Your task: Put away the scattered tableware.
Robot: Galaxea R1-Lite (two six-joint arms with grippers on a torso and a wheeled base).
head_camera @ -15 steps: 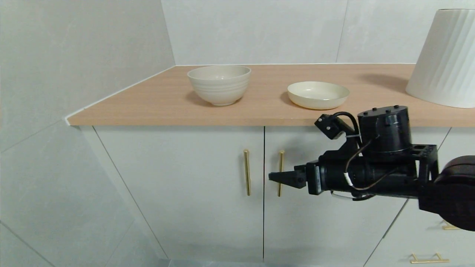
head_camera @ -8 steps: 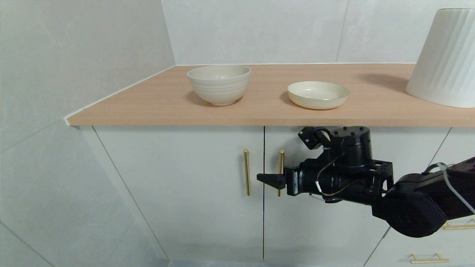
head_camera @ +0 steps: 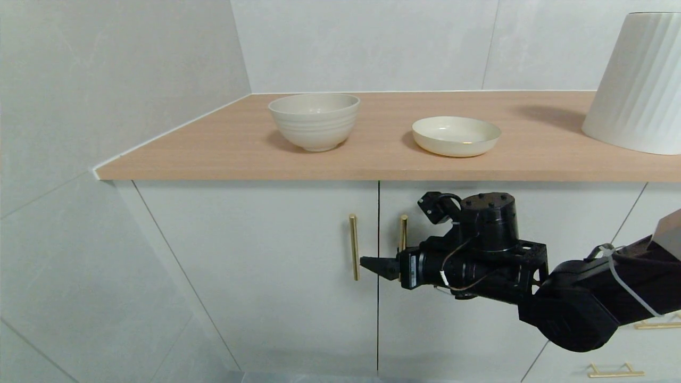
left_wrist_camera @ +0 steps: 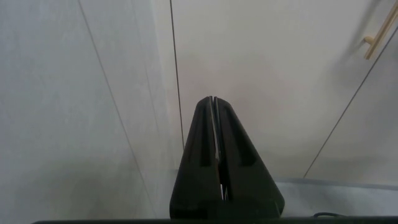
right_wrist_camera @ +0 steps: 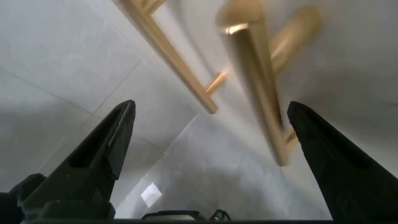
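Two pieces of tableware are sitting on the wooden counter (head_camera: 383, 159): a deep ribbed bowl (head_camera: 314, 121) towards the left and a shallow plate (head_camera: 456, 136) well apart to its right. Below, the right gripper (head_camera: 373, 263) is hovering at the two brass handles (head_camera: 354, 247) of the cabinet (head_camera: 255, 266), its fingers (right_wrist_camera: 106, 149) spreading wide with the nearer handle (right_wrist_camera: 252, 81) between them. The left gripper (left_wrist_camera: 212, 101) is pointing at the cabinet, its fingers pressing together

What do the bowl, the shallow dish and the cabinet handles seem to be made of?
Bowl: likely glazed ceramic, beige, soft sheen, ridged bands.
Shallow dish: probably ceramic or melamine, cream, glossy highlight inside.
Cabinet handles: metal, brass-coloured, satin shine; solid or plated cannot be told.
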